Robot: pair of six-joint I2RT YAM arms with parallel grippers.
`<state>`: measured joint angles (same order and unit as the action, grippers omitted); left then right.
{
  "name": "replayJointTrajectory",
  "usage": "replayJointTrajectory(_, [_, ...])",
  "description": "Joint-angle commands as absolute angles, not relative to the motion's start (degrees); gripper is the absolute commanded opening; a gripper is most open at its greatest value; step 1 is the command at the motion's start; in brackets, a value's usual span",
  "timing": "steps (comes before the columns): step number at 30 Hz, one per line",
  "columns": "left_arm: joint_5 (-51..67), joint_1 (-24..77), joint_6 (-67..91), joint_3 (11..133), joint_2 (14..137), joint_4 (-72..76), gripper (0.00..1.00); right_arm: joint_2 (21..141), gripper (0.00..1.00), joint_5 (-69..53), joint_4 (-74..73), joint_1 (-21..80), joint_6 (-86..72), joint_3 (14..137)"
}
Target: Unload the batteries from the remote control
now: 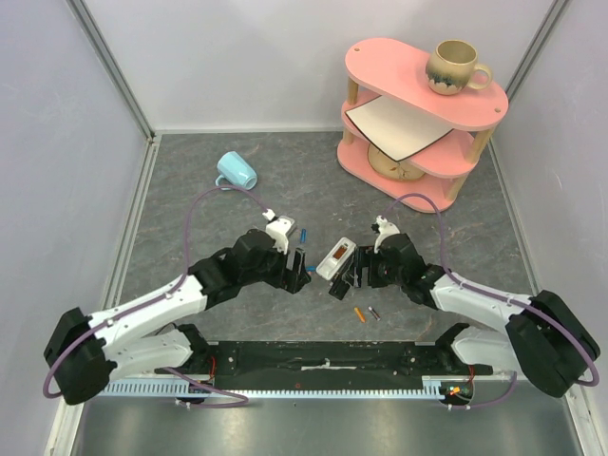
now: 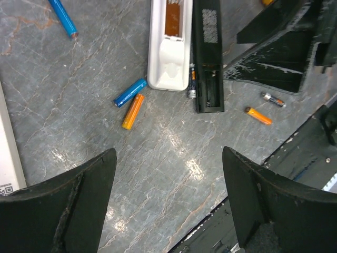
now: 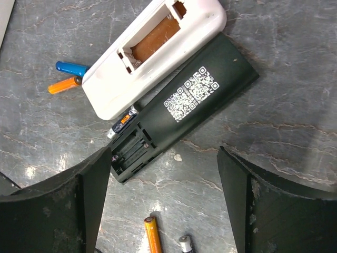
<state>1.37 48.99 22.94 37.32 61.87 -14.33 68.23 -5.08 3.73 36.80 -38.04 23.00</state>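
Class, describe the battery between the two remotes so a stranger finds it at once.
At the middle of the grey table, a white remote and a black remote lie side by side. One dark, orange-banded battery sits in the gap between them. The other cells lie loose in the open.

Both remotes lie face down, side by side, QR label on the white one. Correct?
Not quite. The QR label is on the black remote, not the white remote; the right wrist view shows it. Both do lie face down, side by side.
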Motion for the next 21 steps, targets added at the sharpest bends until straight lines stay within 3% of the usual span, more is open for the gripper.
replayJointTrajectory(1, [0.18,49.31,20.48,35.16,55.12,-11.08,0.86,65.66,0.87,-2.29,2.55,36.74,-36.57,25.49])
replayJointTrajectory(6, [-1.76,49.31,20.57,32.7,46.61,-8.88,0.87,60.84,0.97,-0.62,0.36,36.74,-34.81,25.66])
replayJointTrajectory(13, [-3.69,49.22,20.83,31.03,38.77,-6.42,0.98,54.32,0.98,4.48,-5.88,36.74,-32.61,26.28])
replayJointTrajectory(21, [-8.69,49.22,23.02,31.11,35.6,-7.2,0.99,45.64,0.98,8.17,-8.35,36.74,-31.73,25.31])
